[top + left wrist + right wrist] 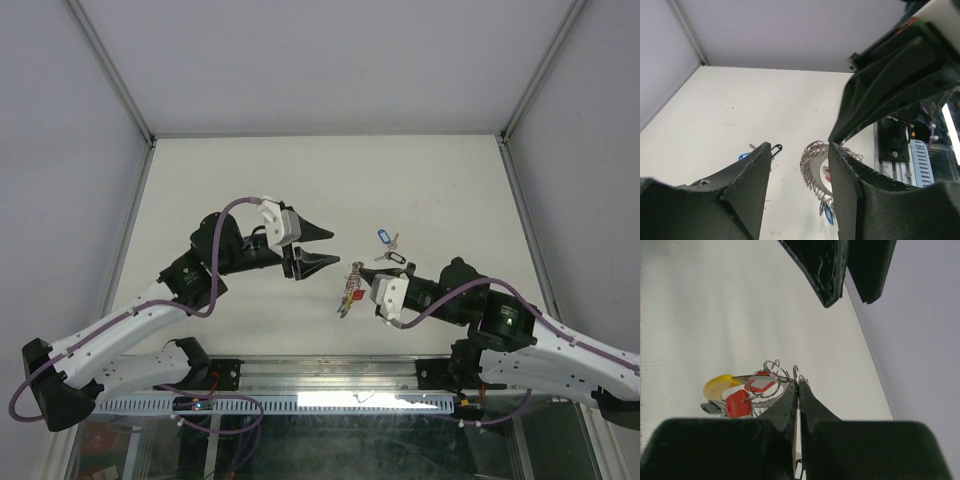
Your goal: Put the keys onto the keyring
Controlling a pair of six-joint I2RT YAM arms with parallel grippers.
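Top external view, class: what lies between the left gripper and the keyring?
Nothing. In the top view only bare table separates the open left gripper from the keyring, which the right gripper pinches.

Cream-white table (250, 180), matte and evenly lit; pale grey walls (330, 60) enclose it at the back and on both sides; thin metal posts (110, 70) run along the corners where the walls meet; a silver rail (330, 372) crosses the near edge, with a bright white strip (350, 400) just below it.
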